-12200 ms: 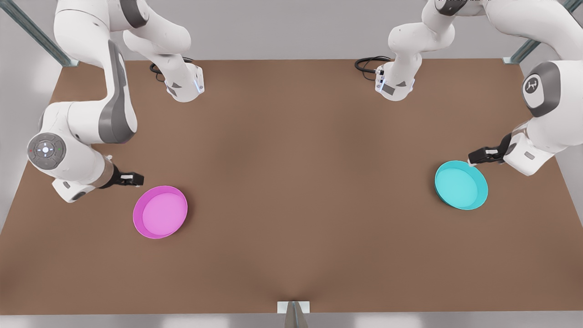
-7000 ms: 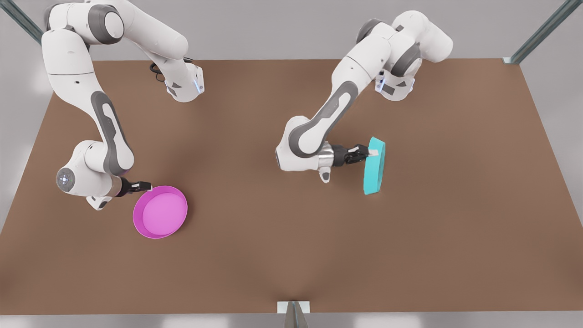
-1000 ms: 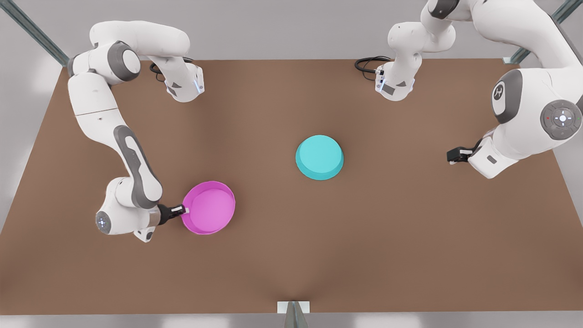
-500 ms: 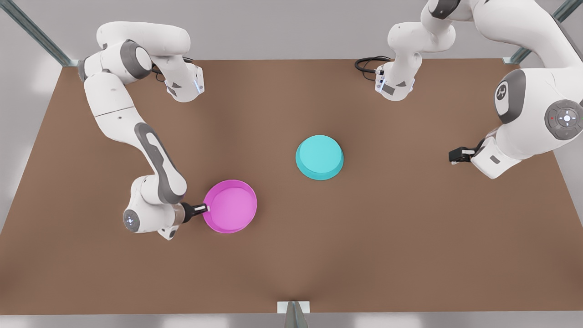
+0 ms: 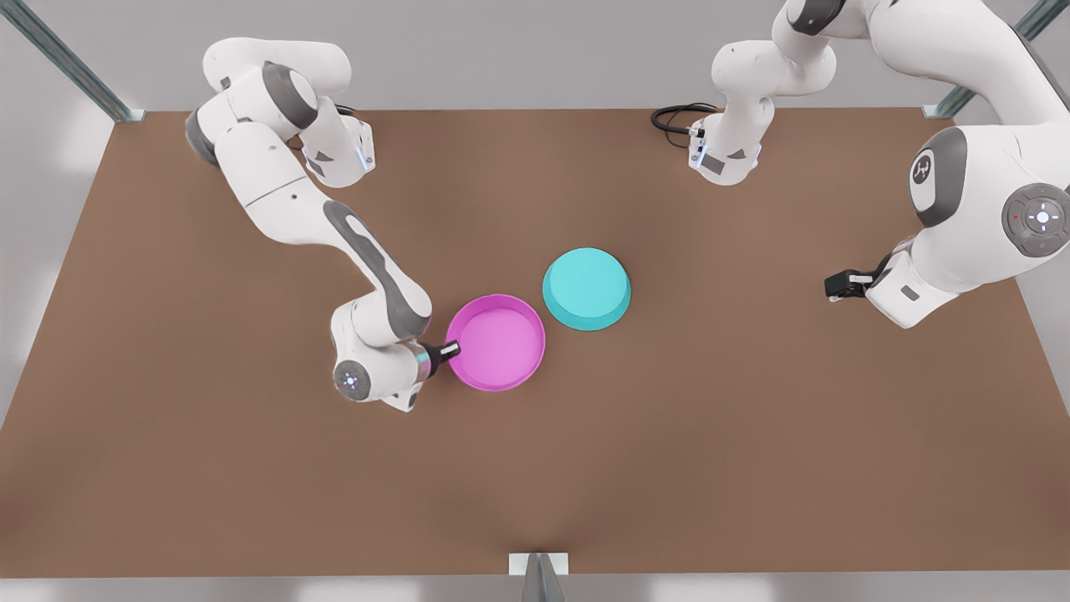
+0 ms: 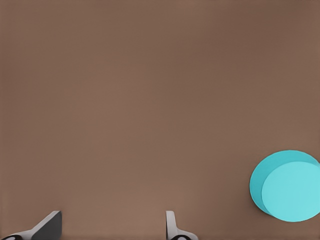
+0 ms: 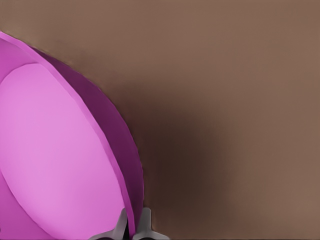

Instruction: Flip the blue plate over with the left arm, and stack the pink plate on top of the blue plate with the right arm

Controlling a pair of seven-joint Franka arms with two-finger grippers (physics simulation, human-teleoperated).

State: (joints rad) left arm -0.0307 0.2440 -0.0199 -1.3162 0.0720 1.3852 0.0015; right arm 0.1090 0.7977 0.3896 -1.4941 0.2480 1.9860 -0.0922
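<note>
The right gripper [image 5: 452, 349] pinches the rim of the round, shallow magenta-pink plastic plate [image 5: 496, 342], open side up, near the middle of the brown table [image 5: 167, 468]. Just beside it, toward the front view's right and farther back, the round turquoise-cyan plastic plate [image 5: 586, 288] lies base up. The left gripper [image 5: 833, 287] waits well apart at the front view's right, jaws spread and empty.

right claw [image 5: 454, 347] clamped, left claw [image 5: 831, 289] spread.

Smooth plastic-looking pink plate [image 5: 496, 342] & blue plate [image 5: 586, 288]; matt brown table [image 5: 752, 435].
</note>
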